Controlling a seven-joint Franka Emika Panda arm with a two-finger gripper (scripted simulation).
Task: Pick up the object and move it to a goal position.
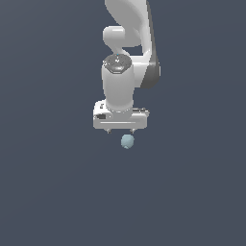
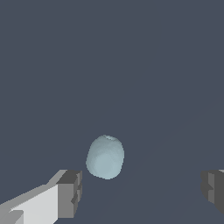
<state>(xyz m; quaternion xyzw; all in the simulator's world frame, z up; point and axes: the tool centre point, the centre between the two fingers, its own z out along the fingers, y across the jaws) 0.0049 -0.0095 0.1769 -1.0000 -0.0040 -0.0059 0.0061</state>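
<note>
Clearly the hand [image 2: 140, 192] hung spread wide, nothing between its fingers [image 2: 70, 192], because the grasp had not begun. The ball [image 2: 105, 156] lay on the dark table [image 1: 48, 192] just beyond the fingertips, nearer one finger, so closing would likely miss it.

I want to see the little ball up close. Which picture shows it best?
The wrist view: the ball looks big there, between the open gripper's fingers. In the exterior view the ball is tiny, just below the gripper.
</note>
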